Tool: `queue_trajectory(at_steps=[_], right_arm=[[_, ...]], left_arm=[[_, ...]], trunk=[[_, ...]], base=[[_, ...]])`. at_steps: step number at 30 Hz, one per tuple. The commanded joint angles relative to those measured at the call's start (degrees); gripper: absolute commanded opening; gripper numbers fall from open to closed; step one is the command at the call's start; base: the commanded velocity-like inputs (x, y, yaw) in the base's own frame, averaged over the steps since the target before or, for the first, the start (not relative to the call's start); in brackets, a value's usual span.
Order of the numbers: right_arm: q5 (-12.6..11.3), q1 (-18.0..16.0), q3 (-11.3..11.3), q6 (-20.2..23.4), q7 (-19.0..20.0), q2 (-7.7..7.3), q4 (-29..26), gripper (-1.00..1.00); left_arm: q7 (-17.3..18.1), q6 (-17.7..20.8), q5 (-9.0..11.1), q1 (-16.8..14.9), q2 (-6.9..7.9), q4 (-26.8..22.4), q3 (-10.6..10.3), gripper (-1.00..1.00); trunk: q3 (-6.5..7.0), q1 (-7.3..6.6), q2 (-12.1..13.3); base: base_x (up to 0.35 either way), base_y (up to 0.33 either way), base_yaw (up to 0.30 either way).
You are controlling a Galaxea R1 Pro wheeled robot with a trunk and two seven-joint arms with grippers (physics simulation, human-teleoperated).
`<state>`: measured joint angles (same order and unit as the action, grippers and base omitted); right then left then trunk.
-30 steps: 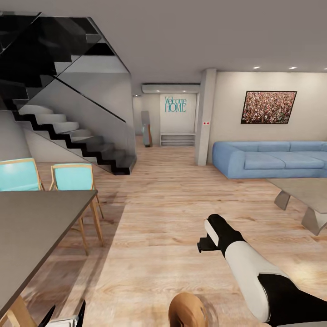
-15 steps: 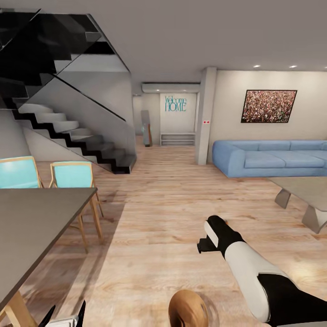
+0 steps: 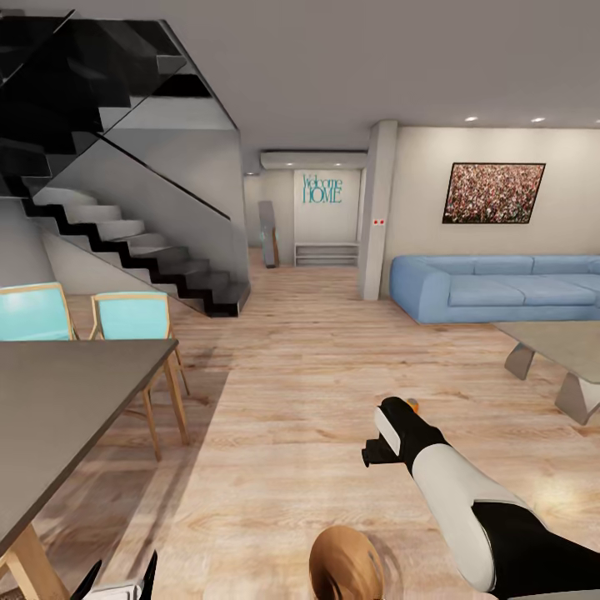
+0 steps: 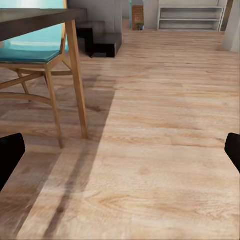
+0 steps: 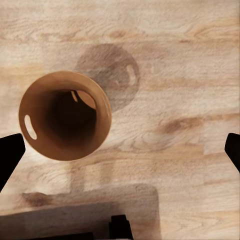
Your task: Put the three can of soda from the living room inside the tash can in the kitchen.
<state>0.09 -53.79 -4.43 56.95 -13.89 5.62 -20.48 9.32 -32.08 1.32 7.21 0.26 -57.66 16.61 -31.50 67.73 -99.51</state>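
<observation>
The tash can [image 5: 65, 115] stands on the wood floor right under my right gripper [image 5: 120, 152], which is open and holds nothing. The bin's coppery brown inside faces the right wrist camera and looks dark and deep. In the head view the tash can [image 3: 344, 567] sits at the bottom edge, beside my right arm [image 3: 446, 479]. A small orange thing [image 3: 411, 406] peeks out past that arm's wrist; I cannot tell what it is. My left gripper [image 3: 119, 581] hangs open low over bare floor, its black fingertips [image 4: 9, 152] far apart.
A dark dining table [image 3: 58, 408] with two turquoise chairs [image 3: 133, 321] stands at the left. A black staircase [image 3: 125, 242] rises behind them. The light-blue sofa [image 3: 500, 287] and a low table [image 3: 558, 350] are at the right, with open wood floor between.
The head view has shifted slightly, so the camera moved. The small orange thing now shows past my right wrist, where it was hidden before. Both grippers stay open.
</observation>
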Motion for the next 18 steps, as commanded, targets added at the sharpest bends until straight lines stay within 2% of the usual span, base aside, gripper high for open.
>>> queue_trajectory(at_steps=[1, 18], right_arm=[[0.0, 0.0, 0.0, 0.0, 0.0, 0.00, 0.0, 1.00], [0.1, 0.0, 0.0, -0.8, 0.0, 0.17, 0.0, 1.00]], left_arm=[[0.0, 0.0, 0.0, 0.0, 0.00, 0.0, 0.0, 1.00], [0.0, 0.0, 0.0, 0.0, 0.00, 0.0, 0.0, 1.00]], trunk=[[-0.18, 0.23, -0.4], [-3.24, 3.96, -7.2]], base=[[0.000, 0.000, 0.000], [0.000, 0.000, 0.000]])
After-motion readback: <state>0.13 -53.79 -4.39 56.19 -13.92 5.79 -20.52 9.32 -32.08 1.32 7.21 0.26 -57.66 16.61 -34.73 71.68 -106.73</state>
